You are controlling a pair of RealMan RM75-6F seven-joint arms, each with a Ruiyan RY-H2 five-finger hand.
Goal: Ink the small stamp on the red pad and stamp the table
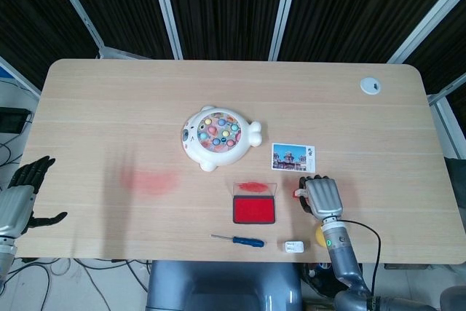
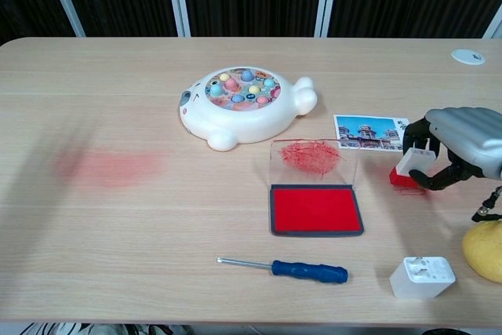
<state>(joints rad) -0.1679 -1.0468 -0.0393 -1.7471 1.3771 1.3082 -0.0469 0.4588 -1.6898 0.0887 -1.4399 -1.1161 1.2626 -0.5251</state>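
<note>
The right hand grips the small stamp, pressed on the table beside the red pad; stamping seems underway, lifting remains. The left hand hangs open.

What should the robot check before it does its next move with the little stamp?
1. Small stamp held by the right robot hand: ok.
2. Stamp face down on the table: ok, it looks down.
3. Red mark left underneath: cannot tell, the stamp hides it.
4. Red pad open, lid up: ok.
5. Postcard away from the stamp: ok, but close.
6. Left robot hand out of the way: ok, off the table's edge.
</note>
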